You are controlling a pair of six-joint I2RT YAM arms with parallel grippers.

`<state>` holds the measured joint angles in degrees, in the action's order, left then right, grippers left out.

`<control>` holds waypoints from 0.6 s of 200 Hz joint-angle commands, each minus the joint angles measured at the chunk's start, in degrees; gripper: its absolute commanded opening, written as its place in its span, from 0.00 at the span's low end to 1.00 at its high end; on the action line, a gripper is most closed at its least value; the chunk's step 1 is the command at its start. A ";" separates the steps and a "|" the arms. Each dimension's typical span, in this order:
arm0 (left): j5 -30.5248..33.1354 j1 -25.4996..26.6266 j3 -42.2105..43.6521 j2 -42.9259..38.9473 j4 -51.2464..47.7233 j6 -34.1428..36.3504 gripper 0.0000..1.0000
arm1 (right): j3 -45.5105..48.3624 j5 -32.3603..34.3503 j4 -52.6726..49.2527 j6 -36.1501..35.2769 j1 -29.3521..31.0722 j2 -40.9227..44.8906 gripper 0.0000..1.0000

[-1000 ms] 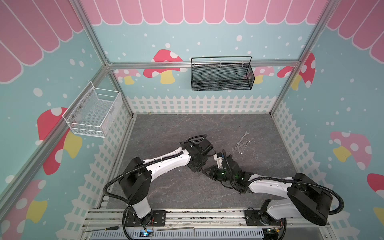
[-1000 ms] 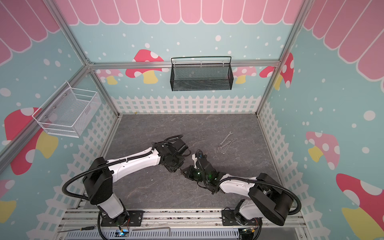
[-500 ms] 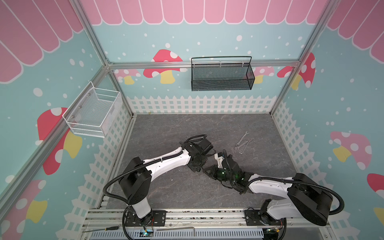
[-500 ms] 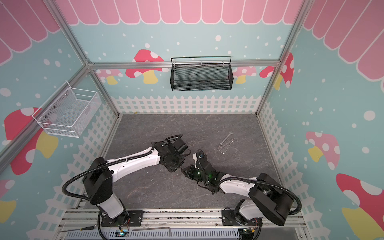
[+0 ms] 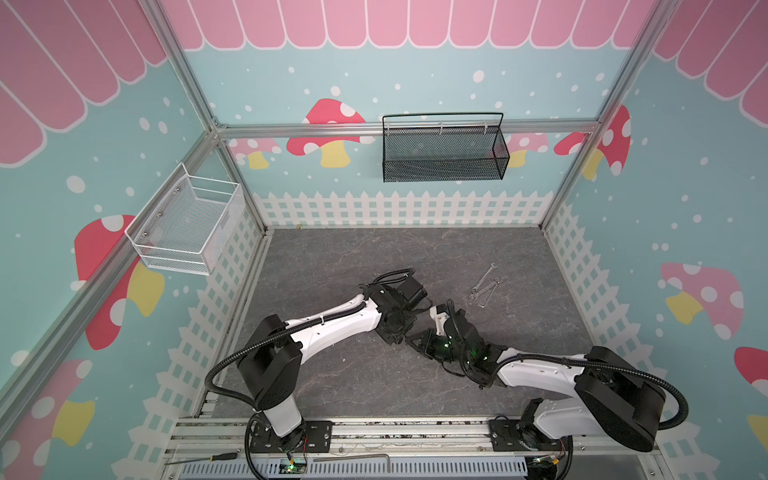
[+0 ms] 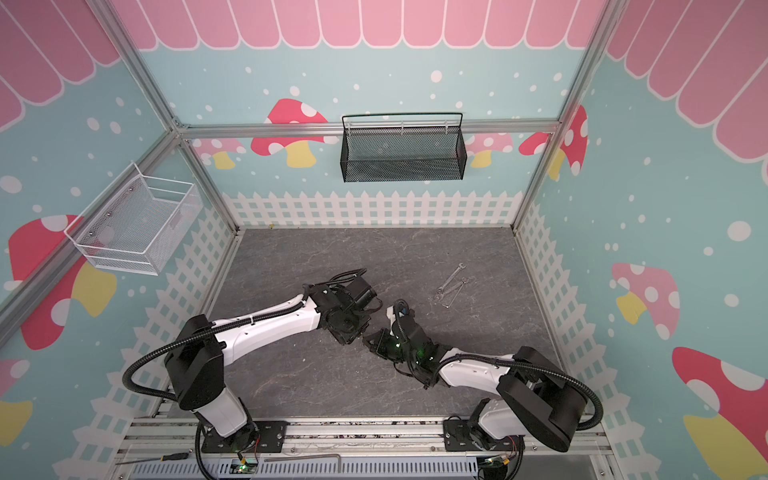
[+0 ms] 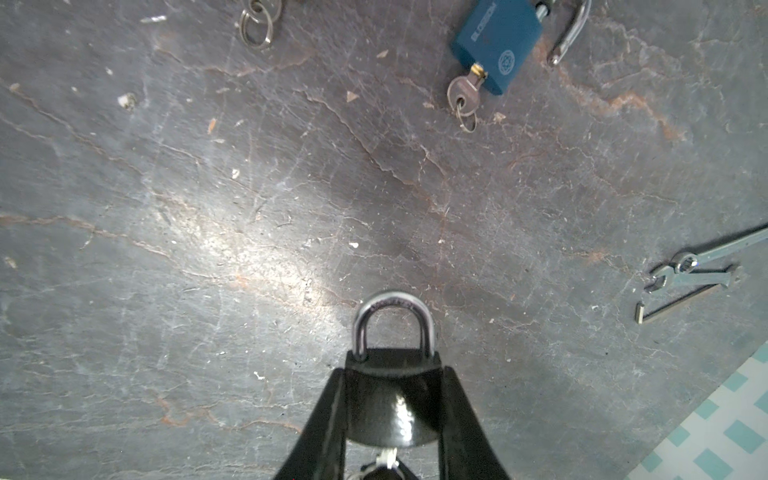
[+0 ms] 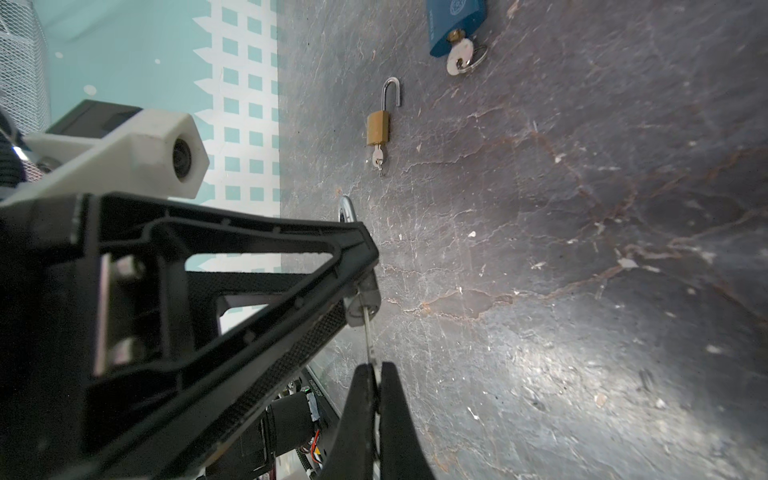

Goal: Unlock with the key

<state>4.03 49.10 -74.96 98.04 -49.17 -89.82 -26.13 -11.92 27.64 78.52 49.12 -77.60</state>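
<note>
Mid-unlock, at the key-in-keyway stage. Clamped across its body by the left pincer (image 7: 392, 368): a black padlock with a steel shackle (image 7: 390, 399), held over the dark grey stone-patterned tabletop (image 7: 208, 208) near the front middle. Shackle seated at both legs, so judged not yet released. Pinched flat between the shut tips of the right pincer (image 8: 376, 370): a thin silver key (image 8: 369, 332), seen edge-on and running up to the silver cylinder on the padlock's underside. Depth of insertion impossible to judge.

Next, by judgement: rotate the right wrist about the key's own axis, keeping blade and cylinder in line and the left grip firm against the twist, then watch for the shackle popping free. Some risk of slipping on so thin a key, or of bending it if turned off-axis.

Very tight between the two pincers, with tips almost touching in both top views. Well apart from the work:
- a blue padlock with opened shackle and its own key (image 7: 496, 45)
- a small brass padlock, likewise opened and keyed (image 8: 378, 126)
- steel key rings (image 7: 257, 23) on the brass padlock's key
- a cluster of steel spanners with a hex key (image 7: 698, 272) toward the right wall

Plenty of bare tabletop behind and to the sides. Closest boundary the aluminium front rail (image 5: 374, 428), under both arms.
</note>
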 commanded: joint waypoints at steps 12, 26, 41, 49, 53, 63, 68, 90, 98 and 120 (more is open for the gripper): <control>-2.58 2.18 -1.63 -3.45 2.86 -1.94 0.00 | 0.46 2.82 3.06 -0.16 0.26 1.71 0.00; -2.20 3.03 -2.07 -4.19 2.91 -1.76 0.00 | 0.07 3.68 2.02 -1.51 0.25 2.08 0.00; -1.80 4.08 -2.01 -4.99 2.87 -1.59 0.00 | 0.77 4.85 2.26 -1.59 0.27 2.69 0.00; -1.58 4.56 -1.74 -5.46 2.77 -1.67 0.00 | 0.89 5.28 2.20 -1.87 0.25 3.04 0.00; -1.58 4.81 -1.57 -5.63 2.71 -1.67 0.00 | 0.88 5.43 2.18 -1.96 0.27 3.22 0.00; -1.17 5.56 -1.33 -6.09 2.20 -1.74 0.00 | 0.98 6.01 2.23 -2.15 0.27 3.84 0.00; -0.80 6.05 -1.25 -6.36 1.81 -1.84 0.00 | 0.99 6.32 2.31 -2.24 0.26 4.30 0.00; -0.85 8.25 -0.94 -6.50 1.26 -3.77 0.00 | 0.77 7.49 4.08 -3.89 0.26 6.24 0.00; -1.56 8.91 -0.92 -6.46 1.42 -4.51 0.00 | 0.35 7.92 4.09 -4.86 0.27 6.77 0.00; -2.32 9.95 -0.79 -6.87 2.06 -5.17 0.00 | -0.54 9.02 3.71 -7.13 0.27 7.94 0.00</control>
<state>11.70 54.00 -74.96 93.17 -48.84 -91.74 -25.10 -9.39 26.70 74.11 49.65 -70.76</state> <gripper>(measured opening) 0.280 0.048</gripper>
